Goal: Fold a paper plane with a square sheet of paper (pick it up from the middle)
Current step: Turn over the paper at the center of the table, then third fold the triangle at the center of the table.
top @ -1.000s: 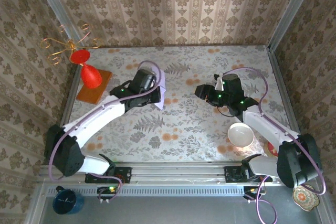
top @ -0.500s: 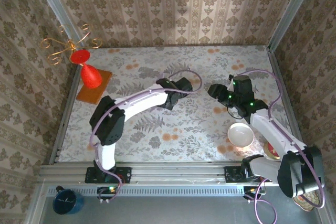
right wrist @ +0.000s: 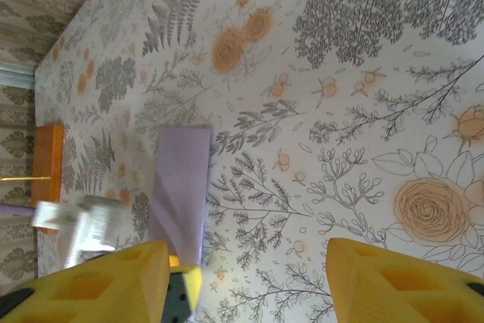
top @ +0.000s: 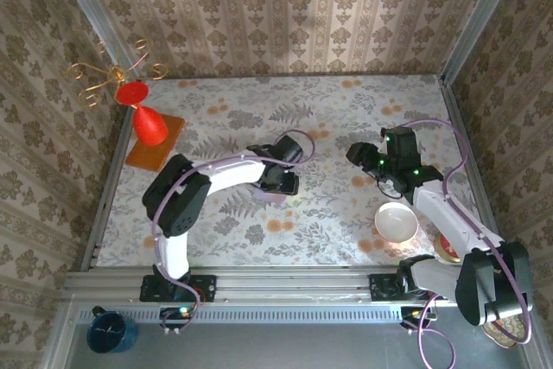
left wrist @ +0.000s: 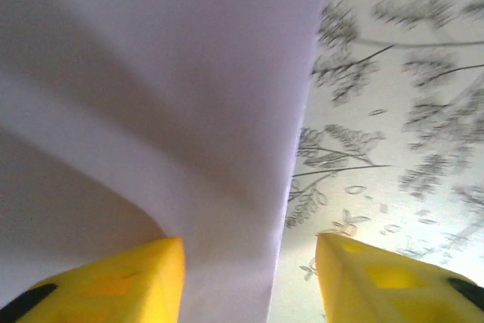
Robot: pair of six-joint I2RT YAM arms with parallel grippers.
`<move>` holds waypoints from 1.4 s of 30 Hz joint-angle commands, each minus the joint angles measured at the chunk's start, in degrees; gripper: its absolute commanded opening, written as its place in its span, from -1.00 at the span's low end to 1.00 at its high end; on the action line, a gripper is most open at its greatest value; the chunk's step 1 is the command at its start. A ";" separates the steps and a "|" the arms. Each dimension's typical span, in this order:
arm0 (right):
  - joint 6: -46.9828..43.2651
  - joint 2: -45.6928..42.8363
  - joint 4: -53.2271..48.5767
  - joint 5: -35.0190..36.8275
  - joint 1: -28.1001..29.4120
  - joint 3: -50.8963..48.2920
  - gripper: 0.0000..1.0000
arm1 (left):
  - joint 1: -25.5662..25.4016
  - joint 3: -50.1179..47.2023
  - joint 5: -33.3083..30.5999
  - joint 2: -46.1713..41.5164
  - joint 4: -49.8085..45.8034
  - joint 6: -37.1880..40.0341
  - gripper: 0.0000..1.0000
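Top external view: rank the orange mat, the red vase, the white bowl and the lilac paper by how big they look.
1. orange mat, partly under the red vase.
2. red vase and white bowl: about alike, not ranked.
3. lilac paper, mostly hidden under the left gripper.

No text, label, brand or number can be read anywhere. The dark blue mug point(top: 111, 332) at seven o'clock, off the near edge of the worktop point(top: 328, 213), bears a small pale mark, too tiny to make out. The lilac paper point(left wrist: 151, 73) has a plain, unmarked face in the left wrist view.
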 commanded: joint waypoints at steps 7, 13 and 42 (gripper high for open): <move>1.64 13.33 3.79 -1.62 12.96 6.77 0.08 | 9.74 -14.31 9.97 -15.99 12.34 -6.18 0.22; 5.87 26.55 8.15 -2.39 23.59 12.44 -0.06 | 16.85 -25.00 10.66 -23.82 15.32 -9.68 0.41; -23.38 39.45 -12.16 -9.03 26.28 17.74 -0.26 | 18.65 -29.19 17.35 -26.68 15.44 -6.74 0.91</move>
